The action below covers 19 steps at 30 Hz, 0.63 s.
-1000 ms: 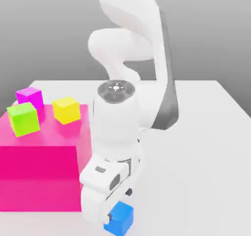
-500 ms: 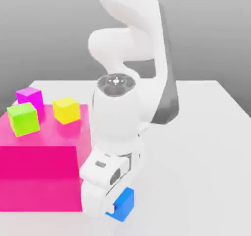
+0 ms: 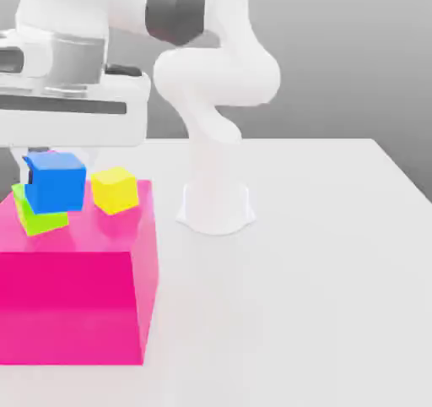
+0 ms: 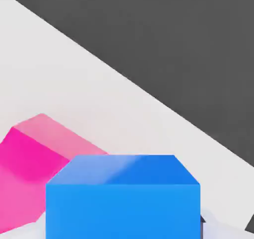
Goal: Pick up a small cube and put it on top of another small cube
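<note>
The small bright blue cube [image 3: 56,182] hangs in my gripper [image 3: 52,176], which is shut on it under the wide white hand [image 3: 72,110]. Directly below it, the small lime-green cube [image 3: 35,218] sits on the big pink block [image 3: 76,304], partly covered by the blue one. I cannot tell whether the two cubes touch. In the hand view the blue cube [image 4: 122,198] sits close up between the fingers, with a corner of the pink block [image 4: 30,173] beyond it.
A yellow small cube [image 3: 114,190] stands on the pink block just to the exterior view's right of the blue cube. The arm's white base [image 3: 216,207] rises from the white table [image 3: 321,270] behind the block.
My gripper closed on the blue cube down on the table in front of the block, then lifted it up and over to the exterior view's left, above the lime-green cube.
</note>
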Available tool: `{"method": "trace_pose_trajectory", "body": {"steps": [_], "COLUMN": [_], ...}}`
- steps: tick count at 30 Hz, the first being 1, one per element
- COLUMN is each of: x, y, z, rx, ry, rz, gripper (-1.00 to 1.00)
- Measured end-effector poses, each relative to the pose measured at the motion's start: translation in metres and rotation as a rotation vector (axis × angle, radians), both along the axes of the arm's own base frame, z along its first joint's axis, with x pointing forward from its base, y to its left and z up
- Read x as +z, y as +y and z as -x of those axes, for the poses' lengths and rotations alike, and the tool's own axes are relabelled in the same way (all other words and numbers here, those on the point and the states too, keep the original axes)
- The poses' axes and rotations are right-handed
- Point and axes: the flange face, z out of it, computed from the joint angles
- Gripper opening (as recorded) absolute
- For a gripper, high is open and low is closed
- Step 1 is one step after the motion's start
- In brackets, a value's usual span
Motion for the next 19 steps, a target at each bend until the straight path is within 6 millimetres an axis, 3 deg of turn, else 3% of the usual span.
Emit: {"method": "trace_pose_trajectory", "body": {"steps": [4,8,10,13,14,19], "x": [0.02,0.027,0.008,-0.034,-0.046,-0.046], "y": [-0.04,-0.068,-0.072,-0.073,-0.073,-0.073], "z": [0.067,0.135,0.148,0.151,0.152,0.152], "rx": [-0.267,-0.517,-0.574,-0.59,-0.591,-0.591], "ry": [-0.016,-0.027,-0.019,-0.016,-0.017,-0.017], "rz": [-0.058,-0.149,-0.2,-0.215,-0.217,-0.217], "gripper": [-1.0,-1.0,-1.0,-1.0,1.0,1.0]}}
